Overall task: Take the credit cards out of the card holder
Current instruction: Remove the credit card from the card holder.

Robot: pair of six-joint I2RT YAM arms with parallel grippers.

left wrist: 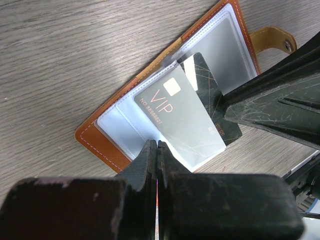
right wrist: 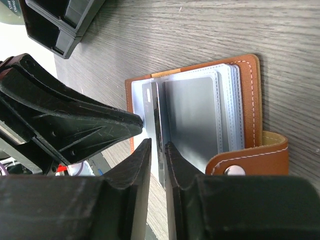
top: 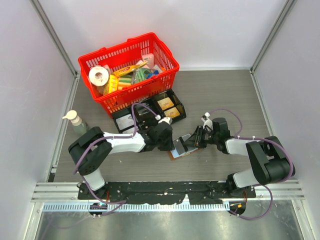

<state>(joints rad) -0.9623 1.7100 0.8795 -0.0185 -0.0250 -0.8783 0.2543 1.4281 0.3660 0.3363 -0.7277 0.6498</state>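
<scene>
The brown card holder (top: 181,151) lies open on the table between my two grippers, with its pale sleeves facing up (left wrist: 95,135) (right wrist: 250,100). A grey "VIP" credit card (left wrist: 180,115) and a black card (left wrist: 207,82) stick out of a sleeve at a slant. My right gripper (right wrist: 158,145) (top: 193,141) is slightly open around the edges of these cards. Its fingers (left wrist: 270,105) reach in from the right in the left wrist view. My left gripper (left wrist: 157,145) (top: 172,145) is shut, with its tips on the holder's near sleeve. Its fingers (right wrist: 75,125) show at the left of the right wrist view.
A red basket (top: 115,48) full of goods stands at the back left. A black divided tray (top: 181,109) holding small items sits just in front of it, close behind the holder (right wrist: 55,25). A pump bottle (top: 75,120) stands by the left wall.
</scene>
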